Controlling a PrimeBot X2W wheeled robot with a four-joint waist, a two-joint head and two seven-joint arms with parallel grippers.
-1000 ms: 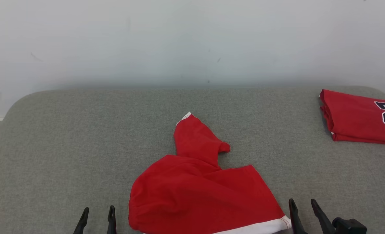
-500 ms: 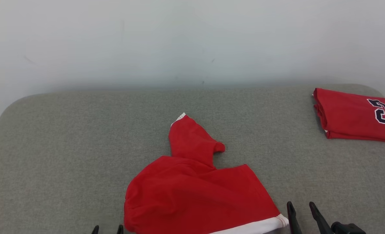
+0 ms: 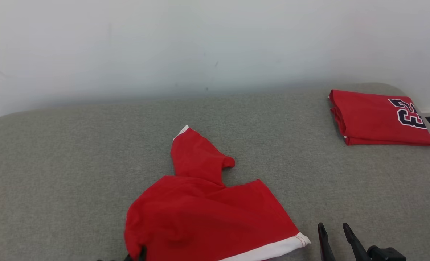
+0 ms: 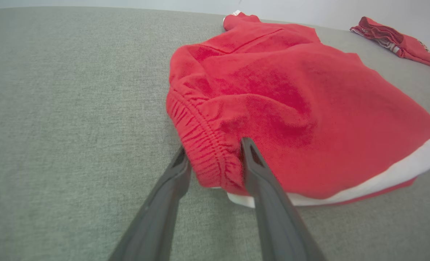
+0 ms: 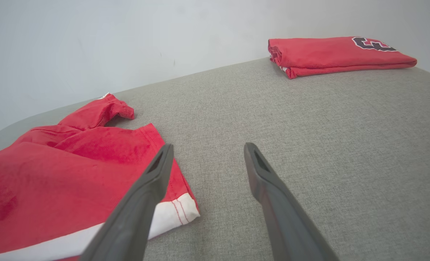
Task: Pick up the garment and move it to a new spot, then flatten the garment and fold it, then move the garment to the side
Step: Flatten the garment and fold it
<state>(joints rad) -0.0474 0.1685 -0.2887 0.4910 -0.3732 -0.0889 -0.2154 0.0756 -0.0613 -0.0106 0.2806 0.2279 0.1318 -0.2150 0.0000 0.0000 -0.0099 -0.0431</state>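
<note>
My left gripper [image 4: 215, 148] has its jaws spread astride the gathered elastic edge [image 4: 200, 145] of the garment [image 3: 207, 214], one finger outside the band and the other lying over the red cloth, with nothing pinched yet. My right gripper [image 5: 208, 146] is spread too and holds nothing, hovering over bare grey padded table [image 3: 73, 145] just beside the garment's white-trimmed corner [image 5: 175, 214]. The garment lies rumpled at the near middle of the table, one narrow part pointing away toward the wall and the broad part bunched toward me, so I judge the very first step, picking it up, is only about to start. Moving it to a new spot, flattening, folding and setting it aside all remain to be done. At the far right corner, well apart, a folded red jersey [image 3: 374, 119] with dark lettering sits in a neat stack, which looks to me like finished work and marks the side where this piece may end up.
</note>
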